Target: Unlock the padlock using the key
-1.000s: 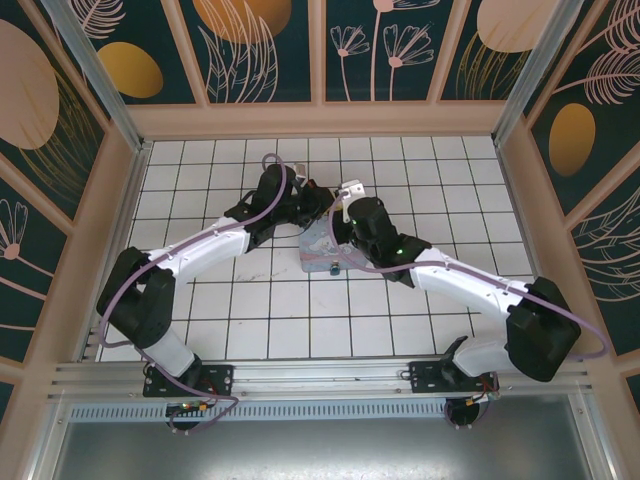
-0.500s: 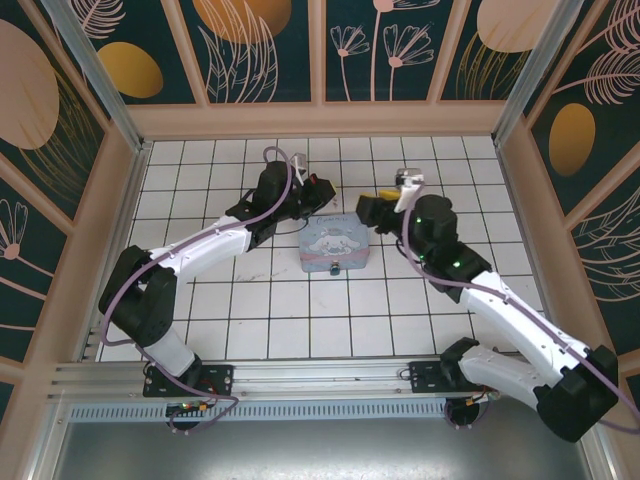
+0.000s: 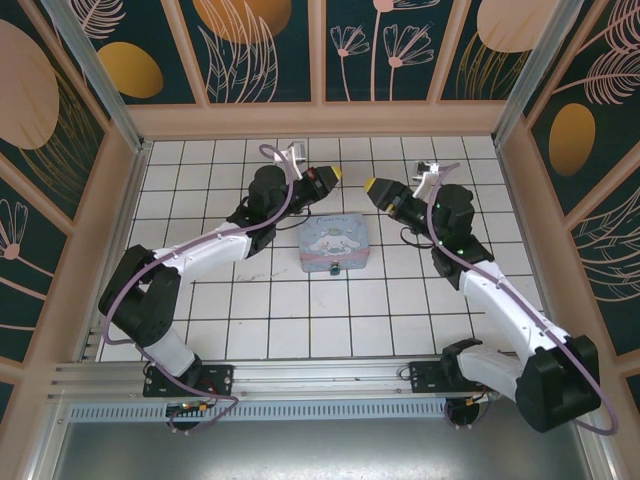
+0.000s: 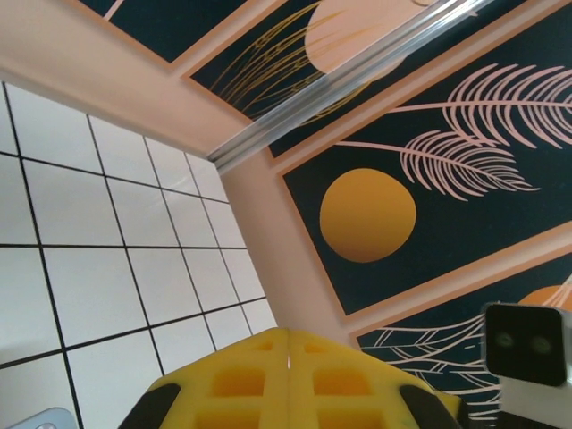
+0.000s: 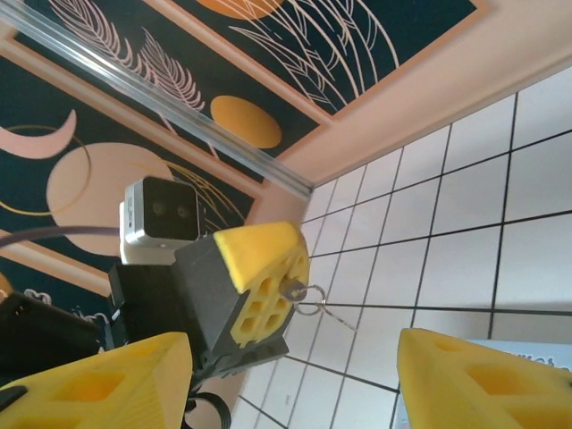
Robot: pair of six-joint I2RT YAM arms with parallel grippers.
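Note:
In the right wrist view the small silvery key [image 5: 291,287], with a thin wire ring on it, sticks out from the yellow fingertips of my left gripper [image 5: 268,268], which is shut on it. From above, my left gripper [image 3: 335,173] hovers beyond the tin's far left corner. My right gripper [image 3: 372,186] faces it from the right, and its yellow fingers [image 5: 98,384] stand wide apart with nothing between them. The tiny blue padlock [image 3: 335,268] hangs at the near edge of the pale blue tin [image 3: 334,240].
The cartoon-printed tin sits mid-floor on white tiles; its corner shows at the lower edge of the left wrist view [image 4: 40,420]. Peach walls with dark floral panels [image 3: 320,50] enclose the floor on three sides. Open tiles lie left, right and in front of the tin.
My right gripper has opened and drawn back to the right, away from the tin and the left gripper. My left gripper has lifted slightly toward the back, staying shut.

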